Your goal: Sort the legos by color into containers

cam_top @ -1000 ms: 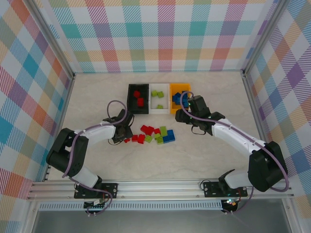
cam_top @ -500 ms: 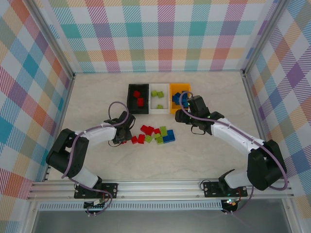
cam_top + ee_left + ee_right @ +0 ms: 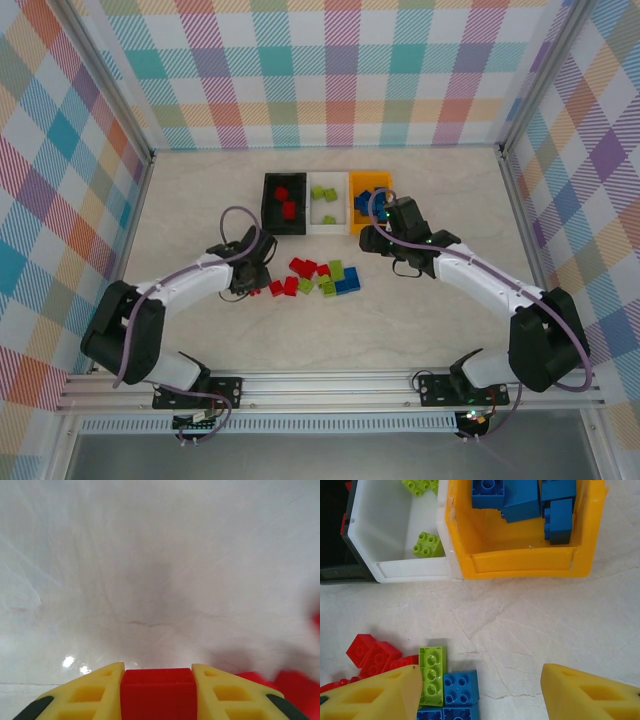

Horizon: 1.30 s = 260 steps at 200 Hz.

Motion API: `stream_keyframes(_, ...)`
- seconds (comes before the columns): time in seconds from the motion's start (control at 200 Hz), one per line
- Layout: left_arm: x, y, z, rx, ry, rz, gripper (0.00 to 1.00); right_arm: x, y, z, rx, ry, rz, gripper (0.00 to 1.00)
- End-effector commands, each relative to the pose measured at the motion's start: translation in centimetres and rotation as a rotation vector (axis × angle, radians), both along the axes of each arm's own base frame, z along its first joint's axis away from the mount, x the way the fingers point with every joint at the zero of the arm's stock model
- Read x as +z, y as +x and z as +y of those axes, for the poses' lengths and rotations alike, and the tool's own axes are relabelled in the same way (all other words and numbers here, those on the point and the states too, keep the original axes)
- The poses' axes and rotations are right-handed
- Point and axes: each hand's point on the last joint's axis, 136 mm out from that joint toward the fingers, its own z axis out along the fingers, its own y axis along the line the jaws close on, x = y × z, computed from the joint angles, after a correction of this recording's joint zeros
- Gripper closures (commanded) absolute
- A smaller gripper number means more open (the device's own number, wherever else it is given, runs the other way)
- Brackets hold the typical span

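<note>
Left gripper clamped on red brick; lift straight up before swinging, release well inside black bin. Right gripper hangs open above loose bricks.

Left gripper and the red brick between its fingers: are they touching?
Touching. The left wrist view shows the red brick flush against both fingers of the left gripper, no gap.

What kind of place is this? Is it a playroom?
Probably a robot testing booth, not a playroom: a left arm and right arm bolted to a metal rail, checked walls boxing in one table, and toy bricks laid out for sorting.
</note>
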Motion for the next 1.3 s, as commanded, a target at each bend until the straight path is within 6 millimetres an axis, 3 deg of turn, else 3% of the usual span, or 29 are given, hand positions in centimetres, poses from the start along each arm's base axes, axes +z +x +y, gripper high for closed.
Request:
stream_keyframes(0.0, 6.5, 4.2, -1.1, 0.0, -0.004, -0.168, 0.68, 0.9, 0.8, 0.7, -0.003, 0.02, -0.029, 0.36)
stream_keyframes(0.12, 10.4, 9.8, -1.9, 0.017, 0.078, -0.288, 0.67, 0.9, 0.9, 0.4, -0.013, 0.005, -0.03, 0.36)
stream_keyframes(0.225, 10.4, 14.5, -2.5, 0.03, 0.161, -0.283, 0.69, 1.1, 1.0, 0.2, -0.018, -0.003, -0.035, 0.35)
stream_keyframes(0.325, 10.3, 17.8, -3.1, 0.04, 0.208, -0.291, 0.69, 1.3, 0.7, 0.2, -0.015, -0.002, -0.035, 0.36)
stream_keyframes(0.42, 10.1, 20.0, -3.2, 0.055, 0.247, -0.289, 0.69, 1.5, 0.5, 0.3, -0.003, 0.01, -0.04, 0.35)
stream_keyframes(0.575, 7.9, 22.4, -3.4, 0.065, 0.277, -0.246, 0.69, 1.3, -0.1, 0.1, 0.01, 0.005, -0.036, 0.35)
stream_keyframes(0.64, 7.3, 22.8, -3.8, 0.062, 0.278, -0.23, 0.65, 0.9, -0.4, -0.1, 0.012, -0.005, -0.025, 0.35)
stream_keyframes(0.675, 7.2, 23.0, -4.0, 0.059, 0.27, -0.227, 0.58, 0.8, -0.7, -0.2, 0.014, -0.005, -0.02, 0.35)
stream_keyframes(0.765, 7.8, 22.7, -4.6, 0.051, 0.229, -0.244, 0.41, 0.3, -1.3, -0.2, 0.026, 0.001, 0.002, 0.33)
stream_keyframes(0.855, 9.9, 21.6, -5.4, 0.037, 0.188, -0.295, 0.28, -0.3, -2.1, -0.2, 0.036, 0.007, 0.034, 0.33)
stream_keyframes(1.015, 13.9, 17.6, -7.1, 0.001, 0.07, -0.397, 0.11, -2.5, -4.4, 0.3, 0.078, -0.03, 0.134, 0.33)
stream_keyframes(1.085, 14.3, 14.8, -7.7, -0.021, 0.001, -0.411, 0.0, -3.9, -5.8, 1.0, 0.118, -0.053, 0.182, 0.33)
stream_keyframes(1.135, 14.5, 12.9, -8.2, -0.037, -0.058, -0.423, 0.0, -4.8, -6.7, 1.7, 0.154, -0.063, 0.213, 0.33)
stream_keyframes(1.295, 12.1, 6.8, -8.2, -0.101, -0.123, -0.386, 0.0, -7.1, -8.5, 3.5, 0.222, -0.127, 0.263, 0.33)
